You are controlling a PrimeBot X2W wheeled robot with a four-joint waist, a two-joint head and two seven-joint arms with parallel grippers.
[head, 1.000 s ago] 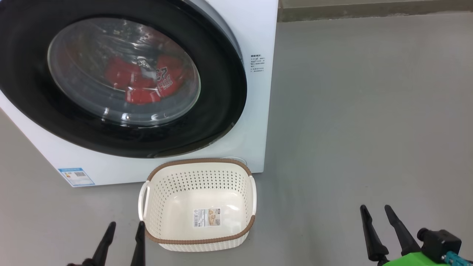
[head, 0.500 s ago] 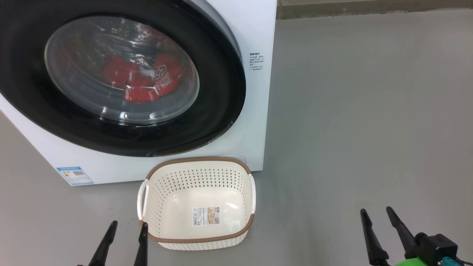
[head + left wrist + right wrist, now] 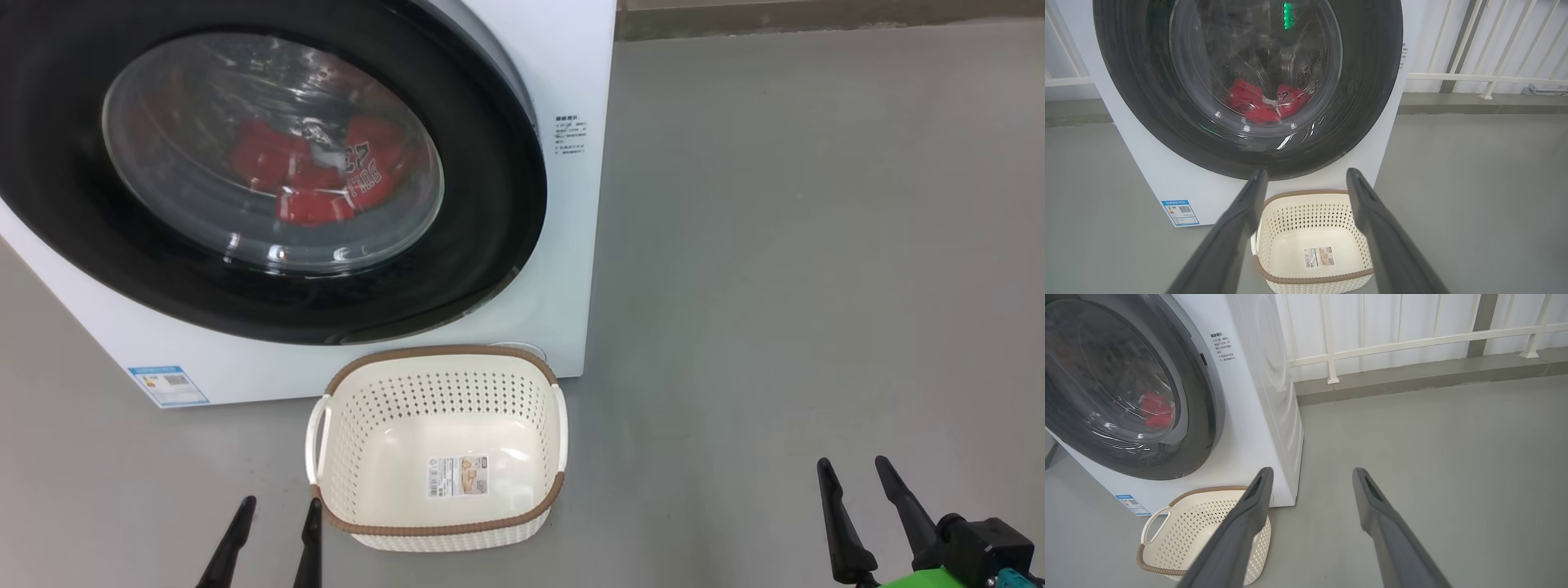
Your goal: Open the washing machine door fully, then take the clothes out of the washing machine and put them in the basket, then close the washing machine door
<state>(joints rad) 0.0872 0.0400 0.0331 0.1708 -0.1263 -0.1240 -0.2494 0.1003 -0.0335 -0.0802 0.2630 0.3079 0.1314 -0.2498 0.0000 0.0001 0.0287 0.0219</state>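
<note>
- Nearest us, at the near left, our left gripper (image 3: pixel 279 506) hangs with its fingers spread and nothing between them, just left of the basket's near corner.
- At the near right, our right gripper (image 3: pixel 854 465) is spread and empty too. It hangs over bare floor (image 3: pixel 775 286), well apart from the basket and out past the washer's right side.
- Between the grippers and the washer, the basket (image 3: pixel 441 353) sits on the floor, holding nothing but its sticker (image 3: pixel 459 476). Its far rim is close to the front of the washer (image 3: pixel 571 278), below the door's lower right.
- Farther on, the door (image 3: pixel 490 204) lies flat to the washer front, shut or nearly so as far as we can tell. It is far and straight ahead of our left gripper, and far and to the left of our right one.
- We judge that the coming move turns on the door's right rim. The right wrist view shows a small dark notch (image 3: pixel 1202 358) there, so we take that for the free edge, though we cannot tell for sure which side swings. Our right gripper faces that edge with open floor between; our left would have to reach across the basket.
- Farthest, seen through the door, the clothes (image 3: pixel 314 184) lie in a red heap low inside the washer, out of reach while the door is shut.
</note>
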